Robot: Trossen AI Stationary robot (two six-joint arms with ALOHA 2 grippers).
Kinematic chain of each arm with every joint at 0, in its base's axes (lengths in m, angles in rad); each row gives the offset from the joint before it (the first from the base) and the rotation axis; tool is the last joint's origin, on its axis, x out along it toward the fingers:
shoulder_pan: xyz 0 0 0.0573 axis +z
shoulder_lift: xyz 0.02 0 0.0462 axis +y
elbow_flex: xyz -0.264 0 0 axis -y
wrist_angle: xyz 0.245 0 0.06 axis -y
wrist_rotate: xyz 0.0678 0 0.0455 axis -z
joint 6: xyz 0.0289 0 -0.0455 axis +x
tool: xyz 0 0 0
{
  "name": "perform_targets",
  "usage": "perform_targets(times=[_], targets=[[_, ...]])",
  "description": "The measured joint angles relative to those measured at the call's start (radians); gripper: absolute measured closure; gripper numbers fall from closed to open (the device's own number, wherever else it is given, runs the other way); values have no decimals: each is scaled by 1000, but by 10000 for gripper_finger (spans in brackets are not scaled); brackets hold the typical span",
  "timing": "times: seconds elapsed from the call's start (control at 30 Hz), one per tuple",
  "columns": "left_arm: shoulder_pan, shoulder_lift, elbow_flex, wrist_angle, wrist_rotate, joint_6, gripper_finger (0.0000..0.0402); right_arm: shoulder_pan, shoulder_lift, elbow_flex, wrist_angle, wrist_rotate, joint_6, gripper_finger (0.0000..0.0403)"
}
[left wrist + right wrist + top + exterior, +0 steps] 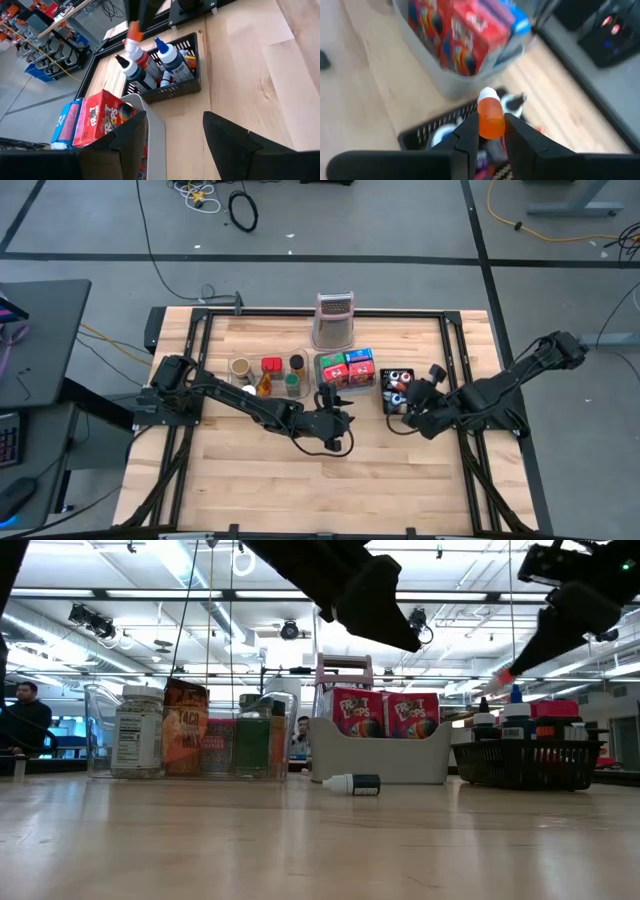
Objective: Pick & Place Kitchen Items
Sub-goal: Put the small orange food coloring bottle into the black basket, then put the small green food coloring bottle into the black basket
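My right gripper (491, 130) is shut on a small orange bottle (490, 117) with a white cap, above the black basket (427, 131) of dark-bodied bottles (167, 57) at the table's right. It shows at the top right of the low view (560, 630). My left gripper (175, 145) hangs open, nothing between its fingers, over the table's middle (343, 418), just near of the grey tray (380, 765) of cereal boxes (347, 368). A small white-capped bottle (352, 783) lies on its side on the table in front of that tray. My right gripper pinches the bottle's orange body (491, 125) between its two fingers. The white cap (488, 93) sticks out past the fingertips. The bottle is lifted clear above the basket and slants downward, cap end lowest (503, 677).
A clear tray (270, 375) of jars and packets stands at the middle left. A tall metal grater (335, 320) is upright behind the grey tray. Bare wood lies along the near side. A dark frame borders the table, and people show in the room behind it.
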Motion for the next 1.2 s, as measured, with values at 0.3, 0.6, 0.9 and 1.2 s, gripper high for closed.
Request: perform_targets(times=[0.3,0.6,0.9,1.2], targets=[[1,0,-1,23,1,-29,195,0,6,0,-21,-121,170,318],[1,0,-1,23,1,-28,195,0,11,0,-25,-94,167,302],[1,0,-1,22,1,-29,195,-26,73,0,-49,-19,163,243],[1,0,-1,14,28,-53,195,-35,74,0,57,36,-9,239]])
